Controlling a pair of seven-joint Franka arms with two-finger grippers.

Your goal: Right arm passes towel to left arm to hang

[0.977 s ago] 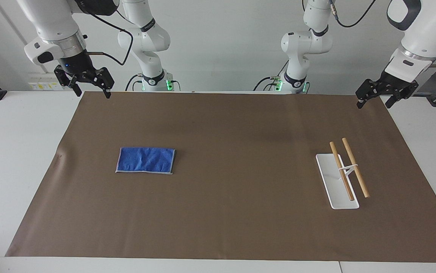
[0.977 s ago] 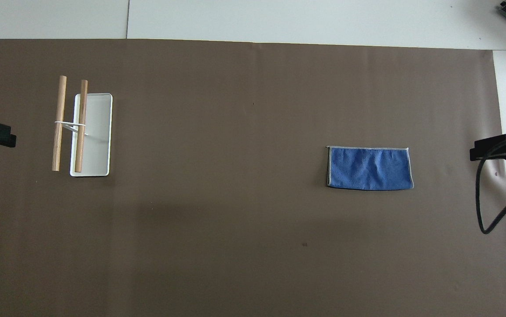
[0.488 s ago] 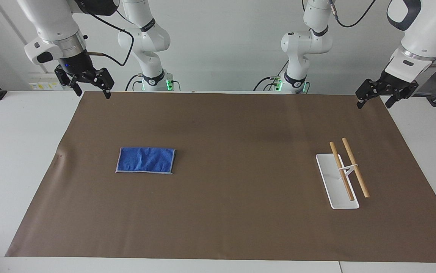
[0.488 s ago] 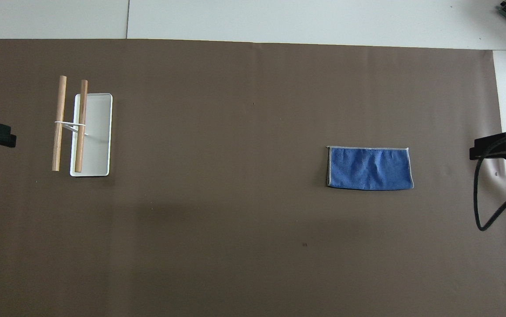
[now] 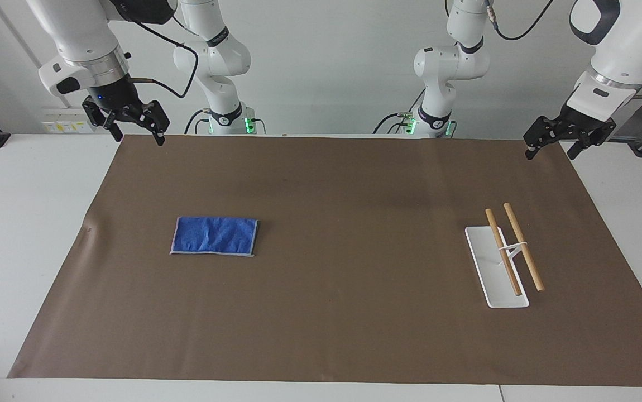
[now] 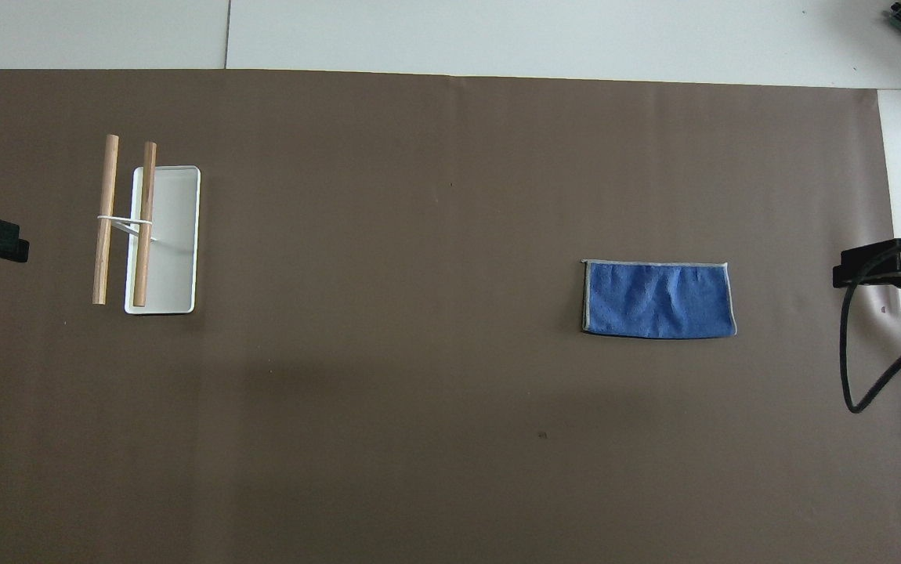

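The towel [image 5: 215, 236] is a small bright-blue fuzzy rectangle with a thin pale grey stitched edge. It lies flat and slightly rumpled on the brown mat [image 5: 332, 312], toward the right arm's end of the table, touched by nothing. The right arm [image 5: 78, 42], white with a silver wrist ring, hangs its black pincer [image 5: 134, 134], fingers spread, near the middle of the mat's short edge. The left arm [image 5: 614, 53] holds its pincer [image 5: 555, 151] likewise spread and empty near the middle of the other short edge.
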